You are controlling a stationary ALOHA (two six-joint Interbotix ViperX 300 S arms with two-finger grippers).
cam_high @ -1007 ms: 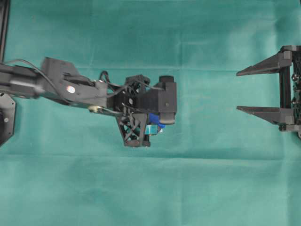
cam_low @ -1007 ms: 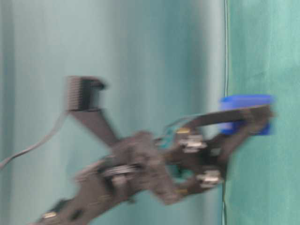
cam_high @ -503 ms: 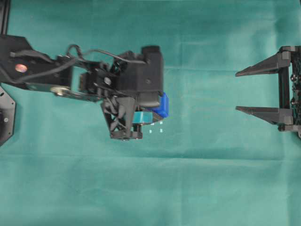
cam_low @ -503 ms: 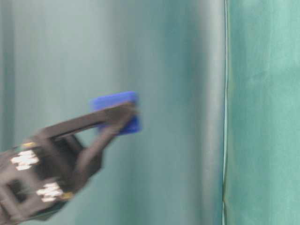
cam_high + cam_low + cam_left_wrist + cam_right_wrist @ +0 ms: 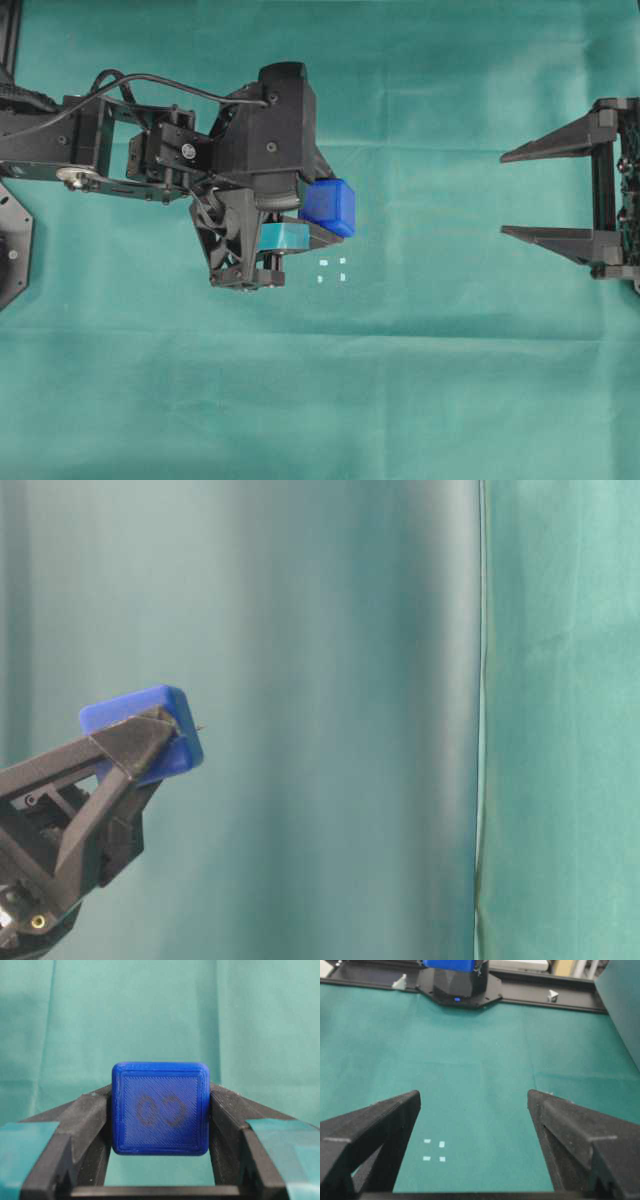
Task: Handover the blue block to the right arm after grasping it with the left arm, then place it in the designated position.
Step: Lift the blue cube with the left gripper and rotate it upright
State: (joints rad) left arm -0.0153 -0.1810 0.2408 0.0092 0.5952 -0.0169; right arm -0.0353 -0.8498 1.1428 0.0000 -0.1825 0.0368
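Blue block sat pinched at my left gripper tips, lifted clear above the white corner marks. Looked light, rigid, slick plastic; the two free flat faces seemed best for taking. Right gripper gaped wide, well apart.

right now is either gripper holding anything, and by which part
The left gripper clamps the small bright blue cube by two opposite side faces, at its teal-taped fingertips. The all-black right gripper stands open, holding nothing.

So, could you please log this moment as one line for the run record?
left claw: shut on blue block, lifted | right claw: open, apart | white marks: uncovered | handover: not yet done
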